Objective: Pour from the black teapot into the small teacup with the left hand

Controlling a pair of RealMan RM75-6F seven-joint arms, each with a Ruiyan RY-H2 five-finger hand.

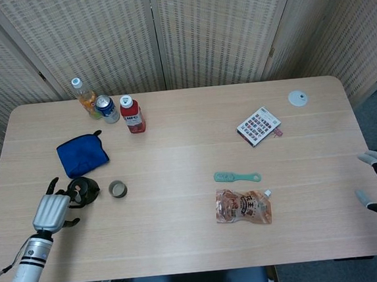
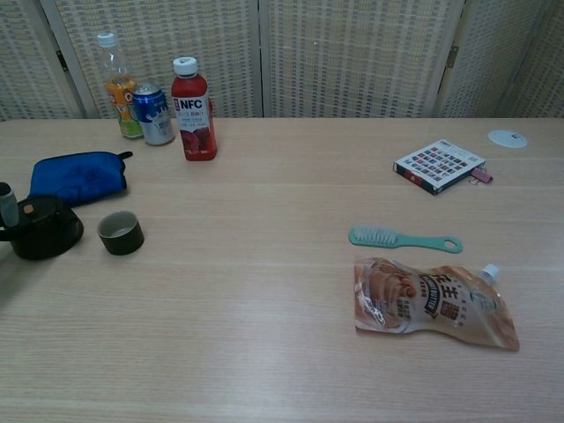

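My left hand [image 1: 51, 209] sits right by the black teapot [image 1: 83, 190] on the desk [image 1: 188, 134], fingers apart, not holding it. The small teacup [image 1: 117, 189] waits just beside, close enough for pouring.

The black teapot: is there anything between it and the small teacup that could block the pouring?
Nothing visible does. The black teapot stands just left of the small teacup, with only bare table between them. The blue pouch lies behind both, out of the path. The left hand is already beside the teapot.
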